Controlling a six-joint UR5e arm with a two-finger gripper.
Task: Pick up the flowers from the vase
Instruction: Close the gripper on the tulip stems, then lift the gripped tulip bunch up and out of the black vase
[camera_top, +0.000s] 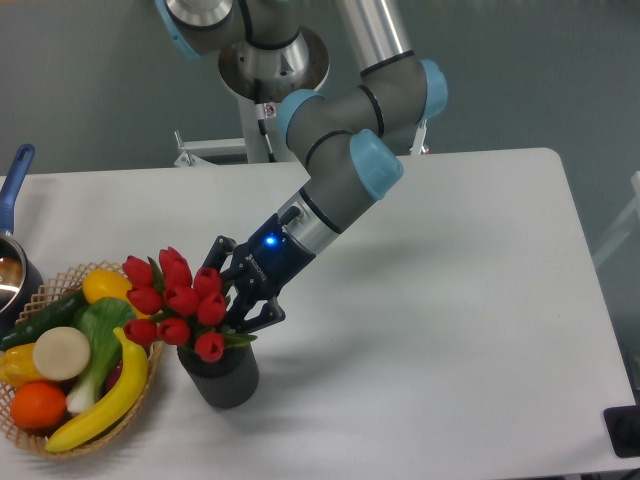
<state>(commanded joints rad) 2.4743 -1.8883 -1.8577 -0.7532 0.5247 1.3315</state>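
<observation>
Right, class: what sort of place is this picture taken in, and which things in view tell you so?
Probably a robotics lab or test bench, not a home: a robot arm on a pedestal, a plain white table, and staged props, red flowers in a vase and a basket of fruit.

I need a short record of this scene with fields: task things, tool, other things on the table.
flowers: red tulip bunch, standing in the vase
vase: dark grey ribbed cylinder, upright on the white table, beside the basket
tool: at the right side of the bunch, low near the vase mouth; grip state unclear
basket: wicker, left of the vase, holds fruits and vegetables
pot: blue handle, far left edge
</observation>
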